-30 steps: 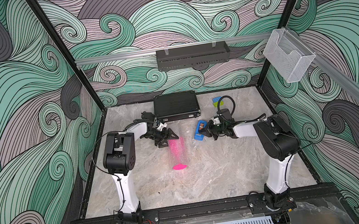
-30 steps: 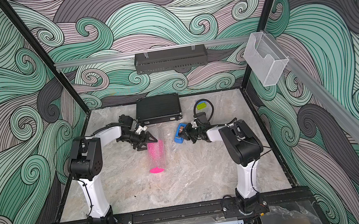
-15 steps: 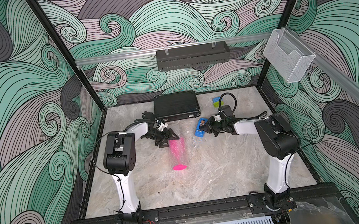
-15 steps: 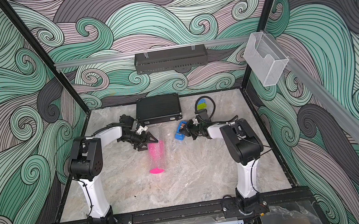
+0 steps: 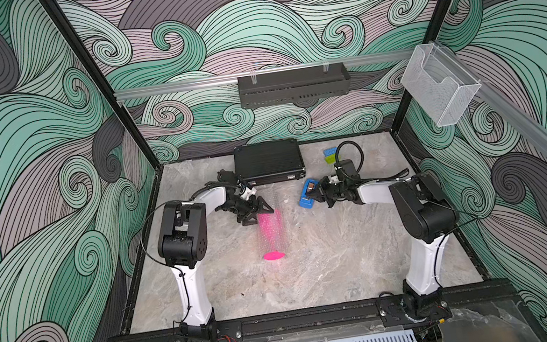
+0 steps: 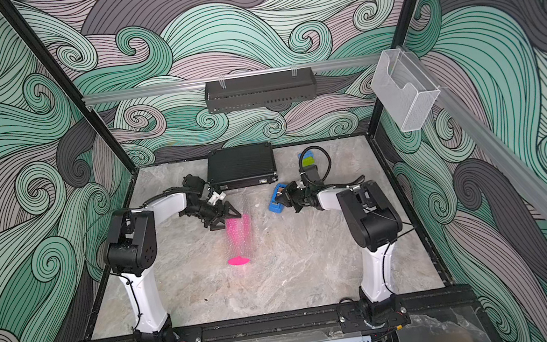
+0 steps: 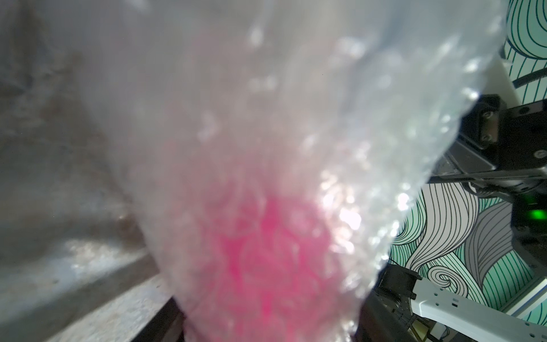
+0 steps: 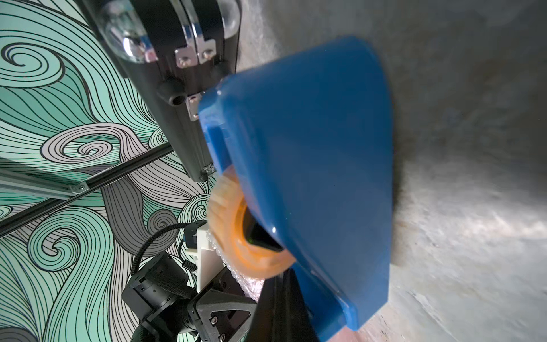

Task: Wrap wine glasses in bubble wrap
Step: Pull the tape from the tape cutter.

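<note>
The table (image 5: pixel 316 272) carries one pink goblet (image 5: pixel 273 255), one sheet of bubble wrap (image 5: pixel 275 237), one blue tape dispenser (image 5: pixel 306 197), one black case (image 5: pixel 267 161) and two sponges, a blue (image 5: pixel 330 151) and a green (image 5: pixel 330 159). Two arms work over it. The goblet lies on its side near the middle, rolled in the wrap, with its foot bare and pointing toward the near edge. The left gripper (image 5: pixel 258 216) has its fingers spread wide and clasps the wrapped bowl end. The right gripper (image 5: pixel 316 194) has its fingers pressed together, tip against the dispenser; whether they nip any part of it cannot be told. Both top views give the whole layout and the bare foot. The left wrist view shows only blurred wrap (image 7: pixel 266 118) close up, with pink (image 7: pixel 266 254) glowing through and the right arm (image 7: pixel 461 308) beyond. The right wrist view best shows the orange tape roll (image 8: pixel 236 239) inside the dispenser (image 8: pixel 310 163) and the metal fittings of the case (image 8: pixel 165 77). The case sits against the back wall and the sponges lie in the back right corner. The left gripper is just in front of the case, and the dispenser lies off the case's right front corner. Bare marble spreads from the foot to the near edge and out to both arm bases.
</note>
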You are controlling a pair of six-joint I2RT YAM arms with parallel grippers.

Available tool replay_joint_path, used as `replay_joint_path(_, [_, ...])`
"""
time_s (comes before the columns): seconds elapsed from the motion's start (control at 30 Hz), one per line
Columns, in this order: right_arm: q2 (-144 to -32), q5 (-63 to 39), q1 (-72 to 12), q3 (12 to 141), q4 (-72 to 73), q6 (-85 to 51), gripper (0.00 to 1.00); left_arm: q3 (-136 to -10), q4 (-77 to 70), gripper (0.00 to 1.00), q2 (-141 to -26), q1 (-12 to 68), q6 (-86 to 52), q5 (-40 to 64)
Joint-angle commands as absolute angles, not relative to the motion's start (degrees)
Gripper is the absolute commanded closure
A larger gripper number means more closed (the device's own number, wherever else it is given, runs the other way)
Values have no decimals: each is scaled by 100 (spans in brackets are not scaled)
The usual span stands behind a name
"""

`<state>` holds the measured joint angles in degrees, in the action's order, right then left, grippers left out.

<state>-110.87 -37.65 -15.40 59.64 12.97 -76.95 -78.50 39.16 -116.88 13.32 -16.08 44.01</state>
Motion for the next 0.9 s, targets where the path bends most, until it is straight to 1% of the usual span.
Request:
replay_joint_path(0.0, [-11067,-3800,-1382,5997,1775,-7989,100,-7604,4394,28,-11975,1519,-1560,3618])
replay_joint_path(0.07, [-10996,-3755,-1415,5941,2000,-8257,100,-7589,4364,28,-12001,1527,-1570,3675])
replay_joint_path(0.17, [-11083,-3880,-1319,6140,1796,-8255,100,-7656,4462,28,-11904,1525,-1531,3499])
replay_joint_path(0.23, [-11090,-3846,-1269,6031,2270,-8607,100,-7576,4378,28,-11895,1538,-1563,3547])
replay_joint_path(0.3, [-11156,-3873,-1261,6029,2352,-8725,100,-7571,4353,28,-11979,1547,-1574,3647])
replay_joint_path(0.37, [-11240,-3928,-1227,5988,2369,-8833,100,-7687,4500,28,-11985,1546,-1529,3523])
replay_joint_path(0.47, [-11186,-3835,-1161,5815,2820,-9131,100,-7626,4445,28,-11877,1556,-1557,3407])
replay_joint_path(0.53, [-11145,-3831,-1116,5908,2649,-9039,100,-7583,4381,28,-11984,1560,-1587,3564])
replay_joint_path(0.73, [-11007,-3821,-995,5986,2595,-9129,100,-7596,4405,28,-11904,1589,-1586,3494])
replay_joint_path(0.87, [-10916,-3867,-991,6212,2669,-9442,100,-7720,4535,28,-11982,1604,-1544,3453])
